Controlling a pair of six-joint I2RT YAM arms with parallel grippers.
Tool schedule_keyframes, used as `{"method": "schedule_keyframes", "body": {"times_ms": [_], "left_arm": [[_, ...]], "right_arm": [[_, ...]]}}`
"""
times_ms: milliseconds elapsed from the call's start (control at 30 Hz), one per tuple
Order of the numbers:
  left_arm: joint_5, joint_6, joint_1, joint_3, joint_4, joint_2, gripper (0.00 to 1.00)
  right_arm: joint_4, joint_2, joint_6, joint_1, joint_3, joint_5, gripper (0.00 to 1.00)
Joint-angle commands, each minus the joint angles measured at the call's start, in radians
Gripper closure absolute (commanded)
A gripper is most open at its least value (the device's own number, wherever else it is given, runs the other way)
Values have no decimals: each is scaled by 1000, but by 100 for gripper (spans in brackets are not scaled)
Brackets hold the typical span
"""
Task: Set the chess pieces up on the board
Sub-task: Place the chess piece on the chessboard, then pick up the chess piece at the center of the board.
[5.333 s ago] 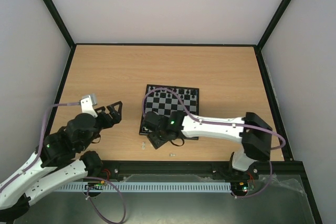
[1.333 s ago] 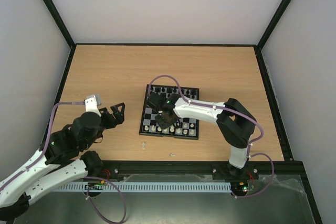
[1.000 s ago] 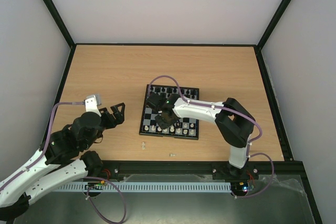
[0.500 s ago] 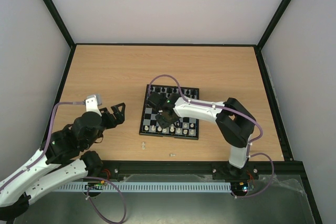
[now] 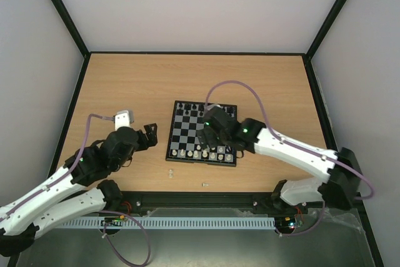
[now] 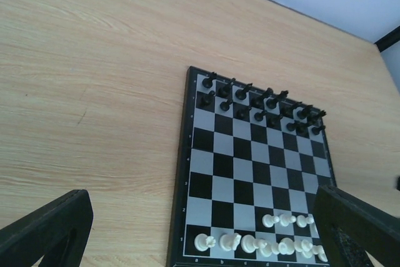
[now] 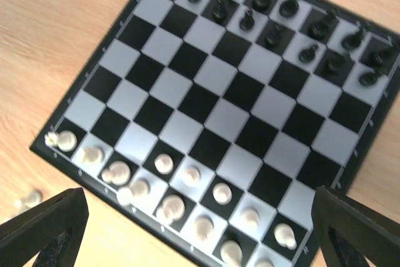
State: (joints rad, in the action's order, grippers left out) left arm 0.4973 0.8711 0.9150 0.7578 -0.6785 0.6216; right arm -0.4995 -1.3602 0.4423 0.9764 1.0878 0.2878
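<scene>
Top external view: near the table's [image 5: 125,79] near edge, two loose pale pieces [image 5: 169,172] lie on bare wood. One is just off the board's near-left corner, the other to its right and closer to the table edge. The board [image 5: 187,130] sits slightly skewed around the middle of the table's near half. White pieces [image 7: 172,204] line its nearest row, with a shorter second row toward the right side. The right gripper [image 7: 199,191] hangs over the board's near-right part, fingers spread wide, nothing between them. The left gripper [image 5: 150,136] hovers over wood just left of the board, fingers likewise apart, empty. Black pieces [image 6: 259,99] stand in two rows along the board's far edge.
</scene>
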Motion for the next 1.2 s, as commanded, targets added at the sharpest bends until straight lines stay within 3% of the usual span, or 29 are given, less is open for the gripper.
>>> {"method": "schedule_keyframes", "body": {"times_ms": [0,267,500,867,1167], "left_arm": [[0,9,1,14,12,53,0],[-37,56,-1,20,-46,150,0],[-190,70,5,30,-123,252,1],[-285,138,54,27,-349,186,1],[-304,286,182,-92,-319,136,1]], "right_arm": [[18,143,42,-3,-138,-26,1],[81,273,81,-3,-255,-85,1],[95,320,86,-3,-293,-82,1],[105,375,85,-3,-313,-121,1],[125,377,88,-3,-335,-128,1]]}}
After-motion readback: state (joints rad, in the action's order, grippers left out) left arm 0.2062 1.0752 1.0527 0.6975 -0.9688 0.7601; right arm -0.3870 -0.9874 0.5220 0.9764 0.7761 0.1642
